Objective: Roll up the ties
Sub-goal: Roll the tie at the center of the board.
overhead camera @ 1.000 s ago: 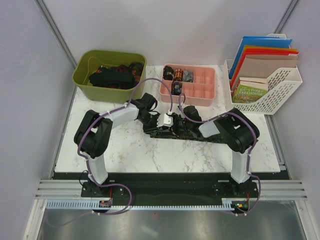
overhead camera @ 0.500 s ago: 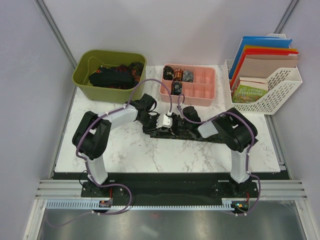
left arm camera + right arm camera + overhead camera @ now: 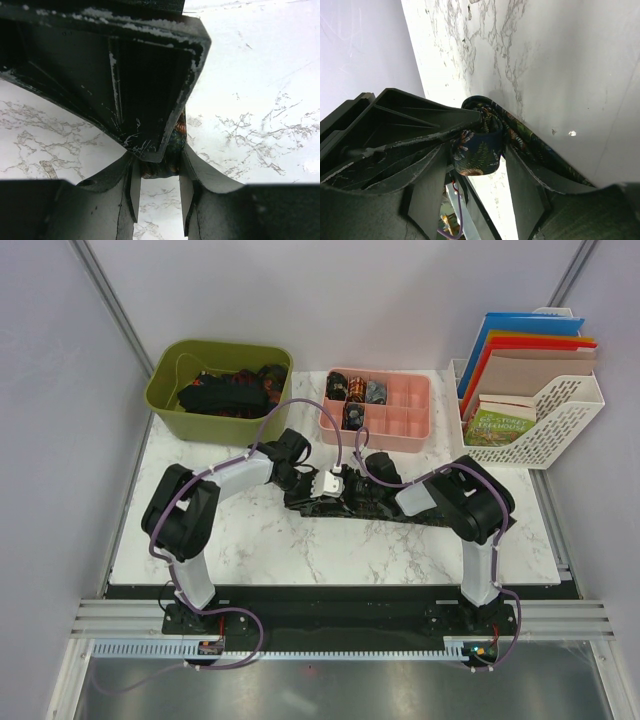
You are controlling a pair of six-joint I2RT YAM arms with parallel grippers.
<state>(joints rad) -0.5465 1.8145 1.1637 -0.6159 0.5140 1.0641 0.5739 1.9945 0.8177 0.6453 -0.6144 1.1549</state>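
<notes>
Currently listed: one tie (image 3: 415, 512), dark with a leafy pattern, lying mid-worktop (image 3: 250, 550) just beyond the arm bases and partly wound into a small roll (image 3: 475, 156).

- **Left jaws:** standing narrow and clamping the roll, with the fingers (image 3: 186, 190) touching it on both sides.
- **Right jaws:** standing wider and straddling the same roll. Whether they are pressing it, I cannot tell.
- **Hazards, as a judgement:**
  - Both pairs are crowding one small coil, so a bump is liable to be knocking it askew.
  - If the wider pair is not gripping while the winding is slack, the coil risks springing open.
  - The loose tail, dragging on the marble, may be skewing the layers into a cone.
- **Orientation:** the long axis is running left to right across the worktop, with the flat tail pointing toward the right arm. The roll's core is probably lying crosswise to that.
- **Farther back:** a pink tray (image 3: 410, 425) is holding finished rolls (image 3: 350, 390), and a green bin (image 3: 165, 390) is holding loose ties (image 3: 225, 395).
</notes>
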